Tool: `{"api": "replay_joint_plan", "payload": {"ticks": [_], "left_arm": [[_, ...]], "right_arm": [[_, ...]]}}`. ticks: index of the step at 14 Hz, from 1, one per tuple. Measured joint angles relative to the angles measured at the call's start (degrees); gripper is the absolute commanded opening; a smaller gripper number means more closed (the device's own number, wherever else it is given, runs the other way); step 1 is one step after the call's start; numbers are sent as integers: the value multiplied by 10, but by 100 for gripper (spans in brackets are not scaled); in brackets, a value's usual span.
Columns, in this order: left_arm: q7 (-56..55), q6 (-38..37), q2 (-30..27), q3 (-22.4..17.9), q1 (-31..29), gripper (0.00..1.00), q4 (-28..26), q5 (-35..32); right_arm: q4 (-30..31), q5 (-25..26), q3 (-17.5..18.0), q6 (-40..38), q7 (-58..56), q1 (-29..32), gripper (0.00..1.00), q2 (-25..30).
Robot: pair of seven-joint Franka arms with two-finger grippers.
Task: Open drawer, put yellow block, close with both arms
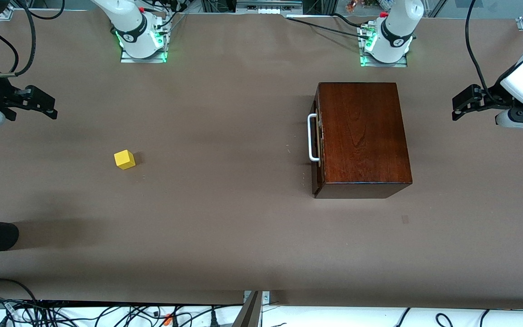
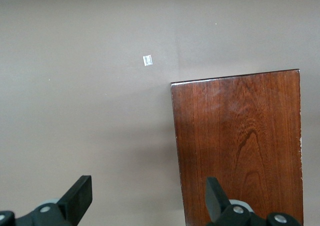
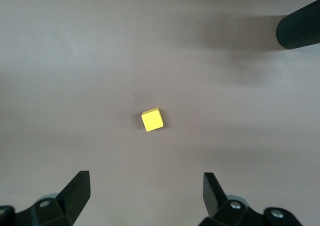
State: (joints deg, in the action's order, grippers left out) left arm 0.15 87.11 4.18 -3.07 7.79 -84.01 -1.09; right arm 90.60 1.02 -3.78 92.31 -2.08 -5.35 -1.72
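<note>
Drawer [image 1: 317, 141] is shut; yellow block [image 1: 124, 159] sits on the bench [image 1: 225, 218]. Left gripper [image 1: 461, 105] and right gripper [image 1: 46, 105] wait at opposite bench ends, jaws released.

Closed drawer [image 1: 318, 138] with white bar handle [image 1: 311, 137] in a dark mahogany box [image 1: 362, 134], toward the left arm's end. Small yellow block [image 1: 124, 159] flat on the table [image 1: 225, 218], well apart, toward the right arm's end.

You see glossy, smooth dark wood on the box [image 1: 363, 134], with visible grain. Its handle [image 1: 312, 137] looks white and smooth. The bench [image 1: 225, 218] under it is matt brown; the yellow block [image 1: 124, 159] looks smooth.
</note>
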Motion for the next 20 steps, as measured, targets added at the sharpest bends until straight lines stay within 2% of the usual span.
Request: {"api": "replay_joint_plan", "payload": {"ticks": [9,15,17,20], "left_arm": [[0,0,-1,0,0,100,0,0],[-12,0,-1,5,1,100,0,4],[-60,0,-1,39,2,100,0,9],[-177,0,-1,130,7,100,0,10]], "right_arm": [[0,0,0,1,0,0,100,0],[0,-2,7,39,0,-15,100,-3],[0,-2,8,39,1,-25,100,-3],[0,-2,6,38,1,-26,100,-4]]}}
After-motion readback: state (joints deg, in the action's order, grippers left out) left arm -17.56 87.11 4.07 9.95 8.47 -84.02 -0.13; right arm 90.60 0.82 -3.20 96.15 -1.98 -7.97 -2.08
